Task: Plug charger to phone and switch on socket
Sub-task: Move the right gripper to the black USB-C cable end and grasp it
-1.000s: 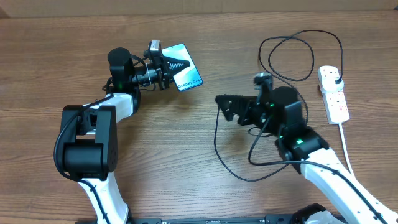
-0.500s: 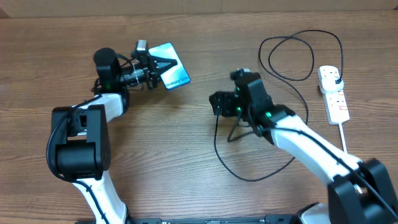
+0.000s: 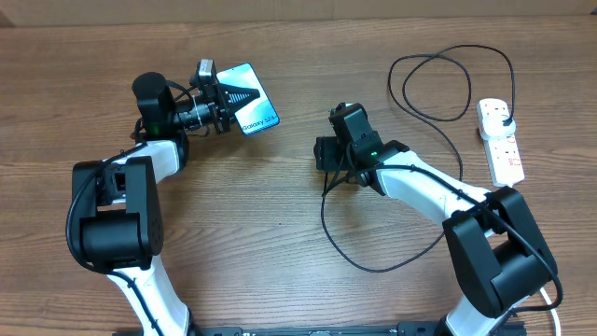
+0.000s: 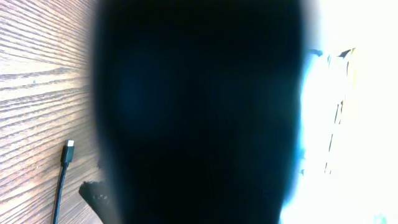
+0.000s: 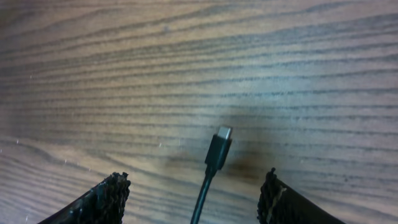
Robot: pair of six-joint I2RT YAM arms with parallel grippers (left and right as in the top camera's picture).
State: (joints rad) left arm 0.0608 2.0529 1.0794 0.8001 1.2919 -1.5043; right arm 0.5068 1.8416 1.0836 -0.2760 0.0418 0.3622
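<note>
While the right gripper is hanging with its fingers spread, the connector tip of the long thin black charger cable is lying on the wooden table just ahead, centred between them, its long axis pointing away from the wrist. Well apart, the left gripper is pinching the slim blue-screened phone.

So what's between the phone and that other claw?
Nothing but bare table: the overhead view shows plain wood between the phone and the right gripper.
</note>
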